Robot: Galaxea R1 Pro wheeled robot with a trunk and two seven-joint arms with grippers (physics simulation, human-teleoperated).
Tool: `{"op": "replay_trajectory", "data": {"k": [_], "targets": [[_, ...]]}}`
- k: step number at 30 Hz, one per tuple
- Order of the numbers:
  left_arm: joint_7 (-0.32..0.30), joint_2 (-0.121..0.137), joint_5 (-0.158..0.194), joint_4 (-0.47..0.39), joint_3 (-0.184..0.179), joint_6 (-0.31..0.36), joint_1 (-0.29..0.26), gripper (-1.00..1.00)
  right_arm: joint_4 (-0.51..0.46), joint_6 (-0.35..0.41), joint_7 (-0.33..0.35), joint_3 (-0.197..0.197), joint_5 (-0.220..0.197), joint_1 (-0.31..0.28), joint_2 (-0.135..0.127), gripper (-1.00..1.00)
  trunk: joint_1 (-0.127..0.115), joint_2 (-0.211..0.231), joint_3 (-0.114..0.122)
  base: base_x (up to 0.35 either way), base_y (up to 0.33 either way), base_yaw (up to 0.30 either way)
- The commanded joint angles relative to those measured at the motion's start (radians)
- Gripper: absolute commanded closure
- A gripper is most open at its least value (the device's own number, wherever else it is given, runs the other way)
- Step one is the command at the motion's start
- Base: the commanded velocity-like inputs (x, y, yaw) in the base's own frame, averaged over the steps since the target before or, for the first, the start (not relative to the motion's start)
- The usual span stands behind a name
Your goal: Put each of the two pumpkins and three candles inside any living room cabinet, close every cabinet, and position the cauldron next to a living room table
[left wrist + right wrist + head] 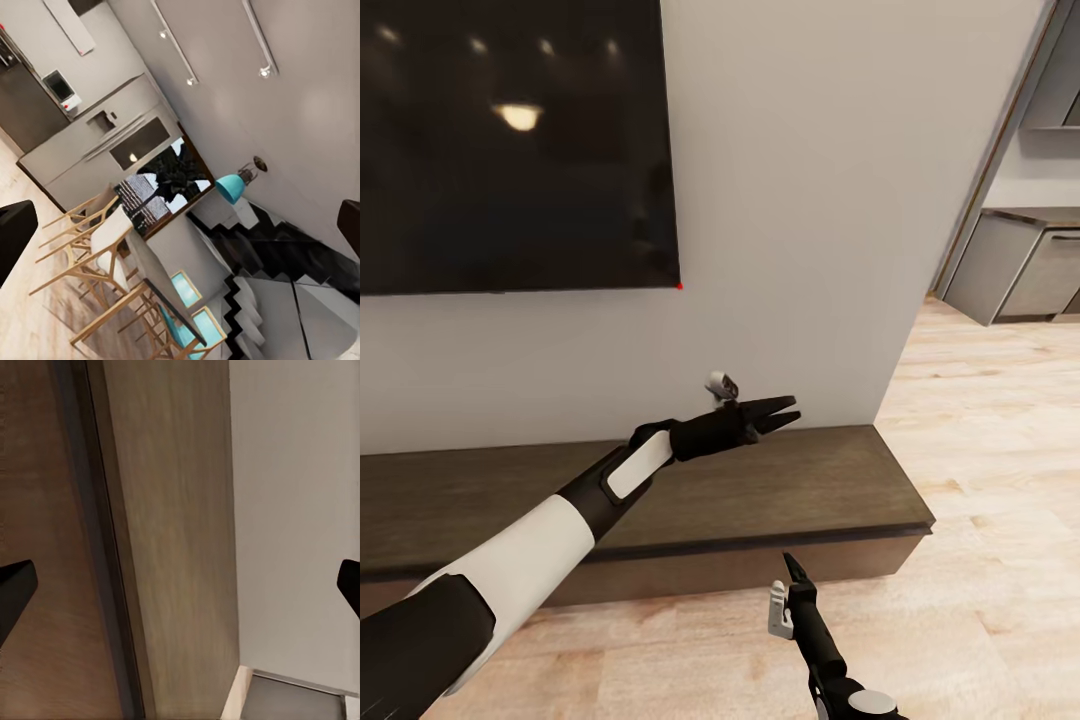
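Note:
The long low dark-brown cabinet (pixel 800 490) runs along the wall under a television, its front shut as far as I can see. My left gripper (pixel 782 412) hovers above the cabinet's top near its right end, open and empty. Lower down, over the floor in front of the cabinet, my right gripper (pixel 792 568) points at the cabinet front (pixel 172 547); its fingertips (pixel 15 585) stand wide apart with nothing between them. The pumpkins, candles, cauldron and glass-topped table are out of view.
A large dark television (pixel 510 140) hangs on the white wall (pixel 790 250). Grey kitchen cupboards (pixel 1020 270) stand past the wall's corner at the right, across light wood floor (pixel 980 420). The left wrist view looks at a dark-topped dining table (pixel 161 281) with wooden chairs (pixel 90 247).

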Motion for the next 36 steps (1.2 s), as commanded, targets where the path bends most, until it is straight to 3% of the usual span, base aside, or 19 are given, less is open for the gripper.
{"op": "replay_trajectory", "data": {"k": [1, 8, 16, 32, 36], "targets": [[-0.001, 0.0, 0.0, 0.0, 0.0, 0.0, 0.0, -1.0, 0.0, 0.0, 0.0, 0.0, 0.0, 0.0, 0.0, -1.0, 0.004, -0.007, -0.003, 0.0, 0.0, 0.0], [-0.002, -0.011, -0.002, -0.001, -0.001, 0.0, 0.0, -1.0, -0.003, 0.0, -0.004, -0.001, 0.0, 0.0, -0.001, -1.0, 0.031, -0.056, -0.025, 0.0, 0.0, 0.0], [-0.001, -0.028, -0.001, 0.001, -0.001, 0.0, 0.0, -1.0, -0.003, 0.003, -0.059, -0.001, 0.0, 0.0, -0.003, -1.0, 0.061, -0.112, -0.05, 0.0, 0.0, 0.0], [-0.002, -0.028, -0.001, 0.002, -0.001, 0.0, 0.0, -1.0, -0.03, -0.001, -0.064, -0.003, 0.0, -0.001, -0.004, -1.0, 0.123, -0.224, -0.1, -0.117, 0.0, 0.0], [-0.001, -0.029, 0.0, 0.001, -0.001, 0.0, 0.0, -1.0, -0.043, 0.001, -0.061, -0.003, 0.0, -0.028, 0.002, -1.0, 0.138, -0.252, -0.113, 0.0, 0.0, 0.0]]}}
